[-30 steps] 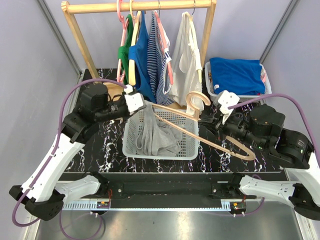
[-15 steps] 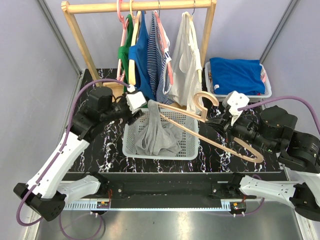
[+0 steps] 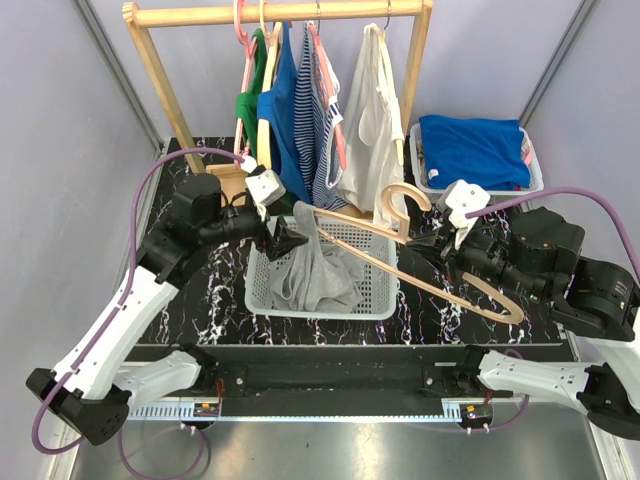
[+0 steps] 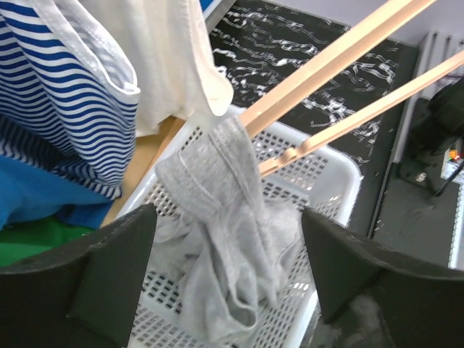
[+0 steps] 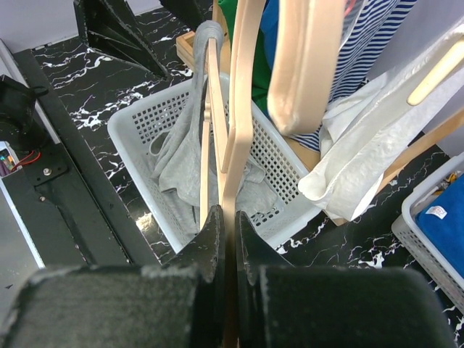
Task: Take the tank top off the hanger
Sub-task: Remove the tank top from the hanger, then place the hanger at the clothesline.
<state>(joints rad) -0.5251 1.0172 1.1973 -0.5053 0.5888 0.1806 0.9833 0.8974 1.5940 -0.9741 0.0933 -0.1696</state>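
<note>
— Hanger [image 3: 352,224] first: who has it?
— Right jaws, clenched on its wooden frame. The right wrist view shows them pinched tight round the wood, with the hook just ahead of them. The hanger is held in the air, reaching from over the middle of the table [image 3: 430,310] toward its right edge.
— And the top [image 3: 312,268]?
— Grey, and not off yet. One end is looped over the hanger's left tip, and the rest hangs bunched down into the white basket [image 3: 320,312]. The basket stands on the table near the middle, a little toward the left edge.
— Left jaws?
— Released and spread wide, grasping nothing. They sit close to the hanger's left tip and the looped cloth, on the side nearer the left edge. In the left wrist view the top lies ahead, between the two dark fingers [image 4: 109,279]. Whether they touch the cloth I cannot tell.
— What stands behind?
— Wooden rack [image 3: 280,12] along the far edge, with green, blue, striped and white clothes [image 3: 300,110] hanging from it. A white bin [image 3: 418,165] at the far right corner holds folded blue cloth [image 3: 475,150].
</note>
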